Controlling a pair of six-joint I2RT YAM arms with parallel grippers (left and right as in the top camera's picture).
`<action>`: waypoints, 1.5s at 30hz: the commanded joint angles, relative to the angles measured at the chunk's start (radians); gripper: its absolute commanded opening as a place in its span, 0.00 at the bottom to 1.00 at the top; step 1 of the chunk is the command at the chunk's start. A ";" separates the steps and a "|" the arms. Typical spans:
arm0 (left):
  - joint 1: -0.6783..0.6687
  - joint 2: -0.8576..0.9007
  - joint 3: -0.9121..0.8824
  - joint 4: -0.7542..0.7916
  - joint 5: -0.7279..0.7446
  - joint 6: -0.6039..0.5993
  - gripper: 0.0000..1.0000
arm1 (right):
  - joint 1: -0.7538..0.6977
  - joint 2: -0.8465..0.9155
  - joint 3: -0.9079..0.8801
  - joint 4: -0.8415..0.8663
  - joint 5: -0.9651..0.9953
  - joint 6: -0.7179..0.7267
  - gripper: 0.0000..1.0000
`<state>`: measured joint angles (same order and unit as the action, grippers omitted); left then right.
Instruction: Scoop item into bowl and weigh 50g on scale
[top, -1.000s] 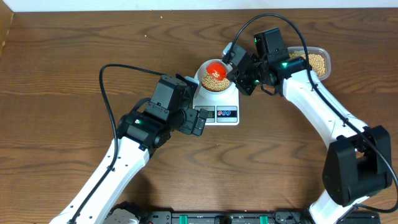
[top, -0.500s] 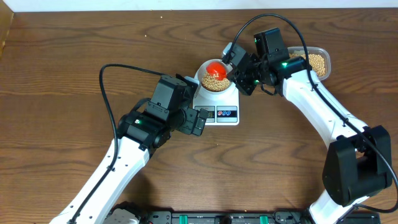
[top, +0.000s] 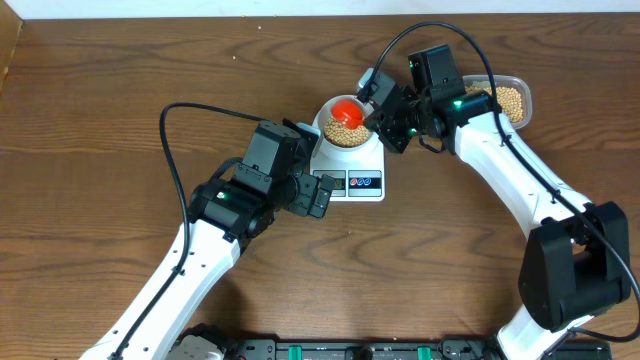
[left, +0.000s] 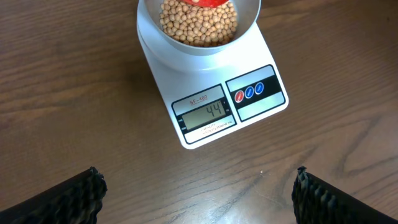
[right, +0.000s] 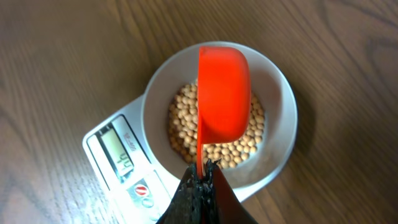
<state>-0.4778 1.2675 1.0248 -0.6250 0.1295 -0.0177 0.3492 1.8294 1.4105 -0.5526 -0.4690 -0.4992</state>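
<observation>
Underneath everything lies a brown worktop (top: 100, 100) with long, streaky wood grain and a dull sheen; little of the room shows beyond a pale strip along its far edge. Near the middle sits the scale (left: 249, 102), a flat, smooth white plastic slab with rounded corners, and its grey display (left: 205, 114) reads 44. On its platform stands the bowl (right: 280, 112), round, glossy and white, partly filled with small, matt, tan-yellow beans (left: 199, 25). A bright red plastic scoop (right: 222, 93), smooth and rounded, is tilted over the beans inside the bowl's rim. The right gripper (right: 199, 186) is clamped on the scoop's thin handle. The left gripper (left: 198, 186) hangs over the bare wood just left of the scale, its ridged black fingers (left: 87, 193) spread wide and holding nothing. Well to the right of the bowl, a clear rounded tub (top: 512, 100) holds more beans.
</observation>
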 joint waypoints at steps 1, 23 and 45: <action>0.003 -0.011 -0.007 -0.003 0.009 0.018 0.98 | -0.028 -0.041 -0.004 0.011 -0.097 0.016 0.01; 0.003 -0.011 -0.007 -0.003 0.009 0.018 0.98 | -0.146 -0.183 -0.004 0.060 -0.118 -0.024 0.01; 0.003 -0.011 -0.007 -0.003 0.009 0.018 0.98 | -0.509 -0.279 -0.005 -0.151 -0.199 0.023 0.01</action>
<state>-0.4778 1.2675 1.0248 -0.6250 0.1299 -0.0177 -0.1539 1.5532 1.4094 -0.6907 -0.6571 -0.4858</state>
